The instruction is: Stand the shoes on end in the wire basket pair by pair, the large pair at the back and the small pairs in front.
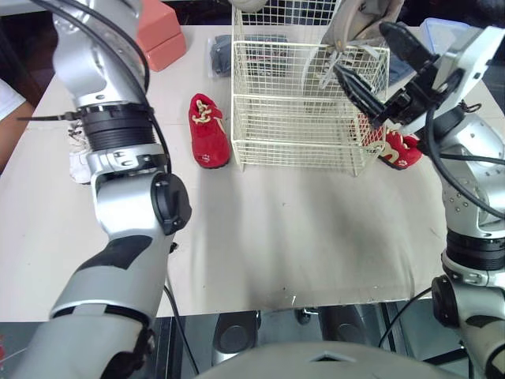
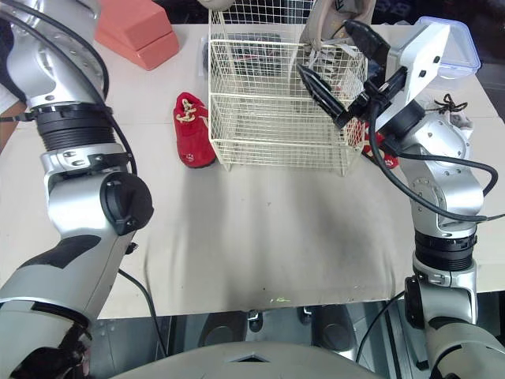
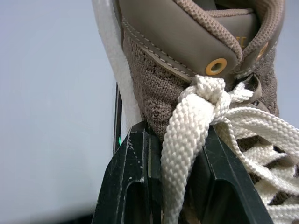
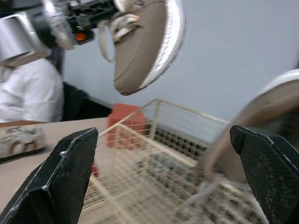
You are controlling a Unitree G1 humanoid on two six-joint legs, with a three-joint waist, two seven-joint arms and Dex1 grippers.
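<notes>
My left gripper (image 3: 175, 140) is shut on a large brown knit shoe (image 3: 196, 60) with cream laces and holds it in the air above the cream wire basket (image 1: 292, 110); the right wrist view has the same shoe (image 4: 140, 42) hanging over the basket. A second large brown shoe (image 1: 355, 24) leans at the basket's back right corner. My right gripper (image 1: 359, 49) hangs open beside that corner, holding nothing. One small red shoe (image 1: 207, 130) lies left of the basket. Another red shoe (image 1: 401, 150) lies at its right, partly behind my right arm.
A salmon box (image 1: 158, 35) sits at the table's back left, with dark flat packs behind the basket. A small pale shoe (image 1: 79, 158) lies at the left, half hidden by my left arm. A clear plastic box (image 2: 456, 47) is at the back right. A person in white (image 4: 23, 88) sits at the left.
</notes>
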